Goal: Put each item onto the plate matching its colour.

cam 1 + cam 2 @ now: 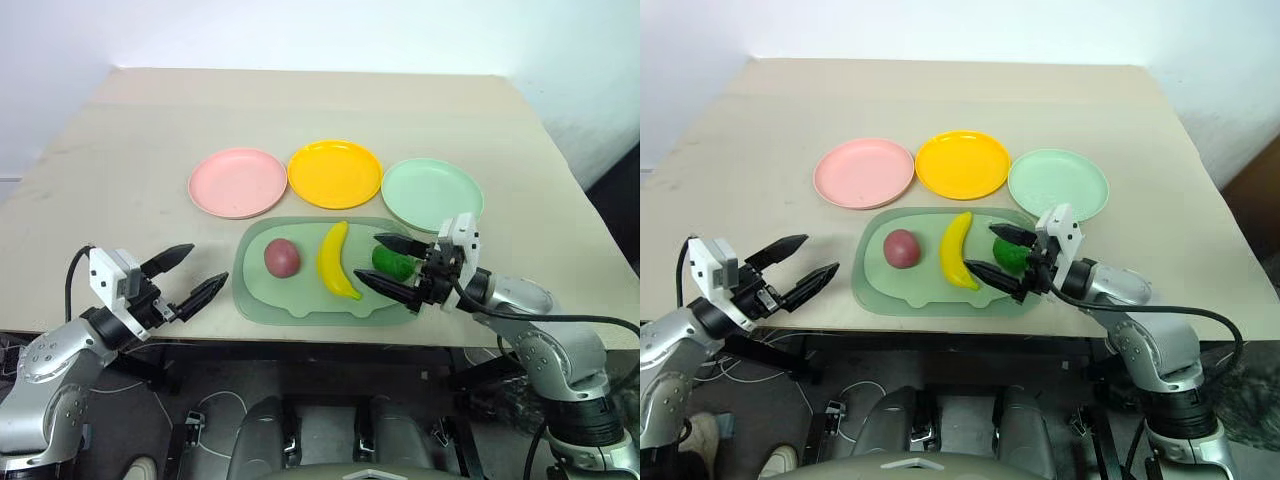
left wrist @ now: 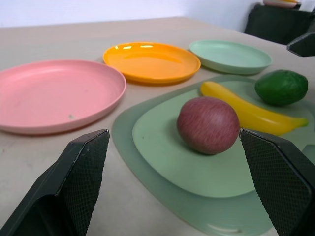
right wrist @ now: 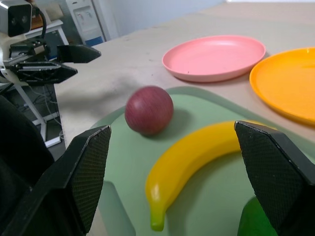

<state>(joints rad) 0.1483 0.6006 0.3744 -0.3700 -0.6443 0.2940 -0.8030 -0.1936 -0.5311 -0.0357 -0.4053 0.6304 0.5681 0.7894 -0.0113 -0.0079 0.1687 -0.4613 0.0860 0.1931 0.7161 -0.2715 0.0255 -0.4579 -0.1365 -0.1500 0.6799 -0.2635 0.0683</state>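
Tray (image 1: pixel 300 310): fruit (image 1: pixel 282 258) left, banana (image 1: pixel 337 261) middle, vegetable (image 1: pixel 393 263) right (between my right gripper's (image 1: pixel 392 264) wide jaws). Plates far: pink (image 1: pixel 238 182), yellow (image 1: pixel 335 173), green (image 1: pixel 432 194). Left gripper (image 1: pixel 190 272) wide, empty.

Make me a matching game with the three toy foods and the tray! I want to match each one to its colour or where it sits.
Things:
1. banana
2. round fruit
3. lumpy vegetable
4. tray

Clues:
A. dark green, between the open fingers of the right end effector
B. pale green, holding all three foods
C. yellow, in the middle of the tray
D. reddish purple, nearest the pink plate

Pairs: 1-C, 2-D, 3-A, 4-B
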